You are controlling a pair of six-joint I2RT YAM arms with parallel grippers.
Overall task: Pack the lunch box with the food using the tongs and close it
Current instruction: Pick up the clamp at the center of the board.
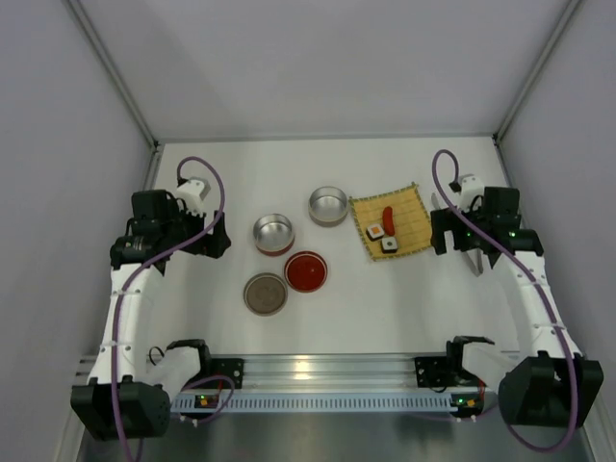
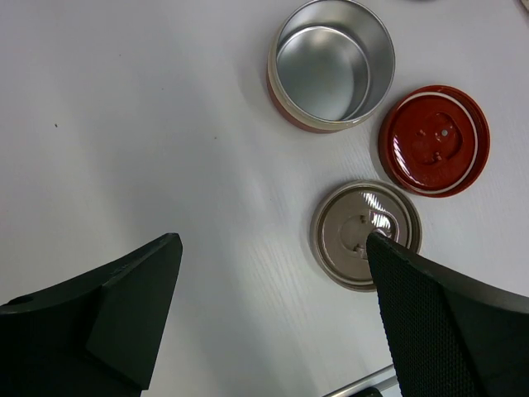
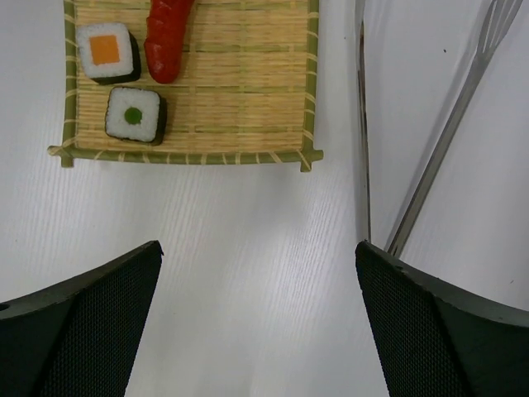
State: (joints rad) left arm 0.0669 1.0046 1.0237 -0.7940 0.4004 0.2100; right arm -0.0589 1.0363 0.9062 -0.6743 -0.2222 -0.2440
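On the table (image 1: 192, 173), one lunch box container (image 1: 272, 234) stands near the middle. A second container (image 1: 328, 205) stands behind it to the right, just left of the bamboo mat (image 1: 412, 207). Two lids lie before the first container: one lid (image 1: 306, 271) at its front right, the other lid (image 1: 265, 294) left of that one and nearer. On the mat, an elongated food piece (image 1: 388, 218) lies beside one sushi piece (image 1: 374, 231) and behind another sushi piece (image 1: 389, 244). The tongs (image 3: 430, 169) lie right of the mat, apparently not touching it.
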